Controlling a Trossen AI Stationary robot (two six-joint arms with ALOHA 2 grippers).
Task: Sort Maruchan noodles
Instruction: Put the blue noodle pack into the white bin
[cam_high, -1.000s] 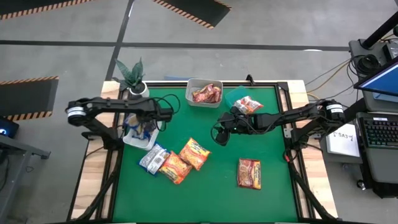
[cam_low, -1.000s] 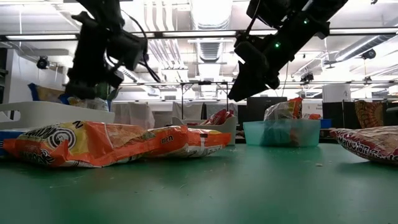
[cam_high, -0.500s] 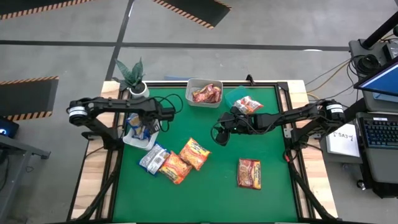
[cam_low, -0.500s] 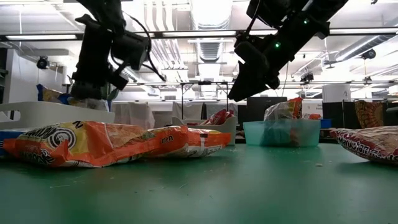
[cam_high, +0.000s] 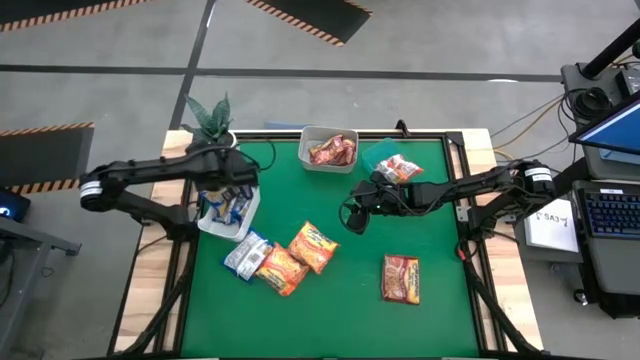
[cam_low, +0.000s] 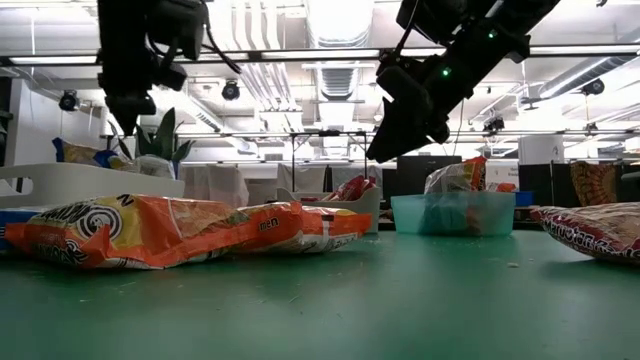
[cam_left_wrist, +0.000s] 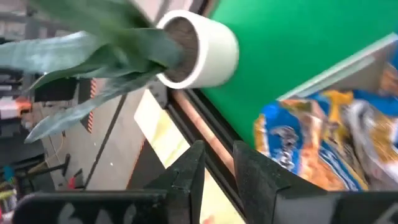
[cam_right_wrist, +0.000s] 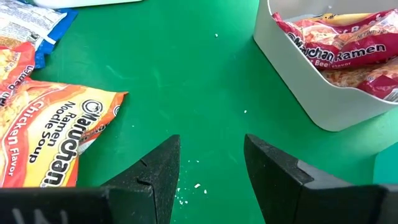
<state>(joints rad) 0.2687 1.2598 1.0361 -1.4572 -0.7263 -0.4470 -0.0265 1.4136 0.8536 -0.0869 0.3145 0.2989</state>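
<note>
Maruchan noodles lie on the green table: two orange packets (cam_high: 315, 245) (cam_high: 283, 268), a blue-and-white one (cam_high: 246, 255) and a dark red one (cam_high: 401, 277). More blue packets (cam_left_wrist: 305, 152) fill a white tub (cam_high: 214, 226) at the left. My left gripper (cam_left_wrist: 219, 168) hangs above that tub's far side, near the plant pot (cam_left_wrist: 199, 50), slightly open with nothing between its fingers. My right gripper (cam_high: 352, 218) hovers open over the bare middle of the table (cam_right_wrist: 211, 93), above and beyond the orange packets.
At the far edge stand a white tub (cam_high: 328, 160) with red packets and a teal tub (cam_high: 372, 155) with one packet (cam_high: 400, 168). A potted plant (cam_high: 212, 125) stands at the far left corner. The near part of the table between the packets is bare green.
My left gripper has risen from the white tub, turning a little. The blue packets stay in the tub. My right arm has kept still.
</note>
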